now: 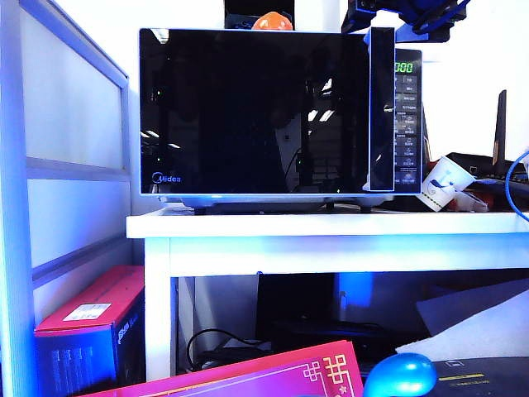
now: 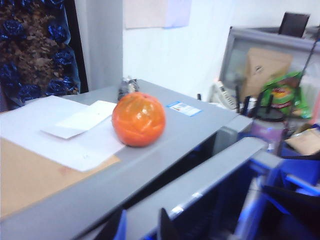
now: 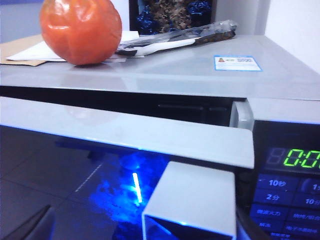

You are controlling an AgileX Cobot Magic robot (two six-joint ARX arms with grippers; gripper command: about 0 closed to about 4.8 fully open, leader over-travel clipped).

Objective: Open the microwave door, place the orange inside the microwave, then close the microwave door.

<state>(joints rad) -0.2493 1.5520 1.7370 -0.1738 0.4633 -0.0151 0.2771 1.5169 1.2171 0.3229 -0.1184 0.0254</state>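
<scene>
The black microwave (image 1: 409,124) stands on a white table. Its glossy door (image 1: 248,116) is slightly ajar: in the right wrist view a dark gap runs between the door's top edge (image 3: 125,130) and the body. The orange (image 1: 273,22) rests on the microwave's grey top (image 2: 138,119) (image 3: 80,30). My right gripper (image 3: 137,226) is open at the door's upper right corner, fingers wide on either side of the handle strip (image 3: 192,200) (image 1: 381,107). My left gripper (image 2: 141,227) is open and empty, just short of the microwave's top edge, a little way from the orange.
Papers and cardboard (image 2: 60,130) and a dark plastic-wrapped item (image 3: 175,37) lie on the microwave top by the orange. A paper cup (image 1: 442,184) lies right of the microwave. Below the table (image 1: 331,225) are a red box (image 1: 91,318) and a blue rounded object (image 1: 401,375).
</scene>
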